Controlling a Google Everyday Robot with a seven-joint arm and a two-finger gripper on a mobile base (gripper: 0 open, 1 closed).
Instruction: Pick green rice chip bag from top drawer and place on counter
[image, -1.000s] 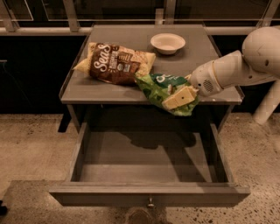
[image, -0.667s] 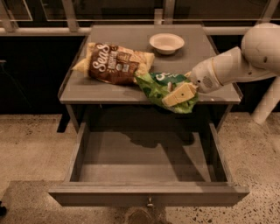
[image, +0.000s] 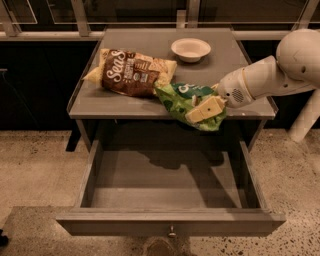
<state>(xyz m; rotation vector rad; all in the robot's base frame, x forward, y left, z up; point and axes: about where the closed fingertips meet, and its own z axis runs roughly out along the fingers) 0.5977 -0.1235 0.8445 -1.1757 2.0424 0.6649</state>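
The green rice chip bag (image: 182, 101) hangs at the counter's front edge, partly over the counter (image: 145, 60) and partly over the open top drawer (image: 165, 187). My gripper (image: 204, 110) reaches in from the right and is shut on the bag, with a cream finger (image: 205, 109) lying across its front. The drawer is pulled fully out, its inside shows nothing in it, and its knob (image: 171, 232) is at the bottom centre.
A larger brown-and-cream bag (image: 131, 71) lies on the counter's left half, touching the green bag. A white bowl (image: 190, 49) sits at the counter's back. My white arm (image: 280, 70) spans the right side. Speckled floor surrounds the cabinet.
My gripper and the green bag have barely moved. The drawer, brown bag and bowl have not moved.
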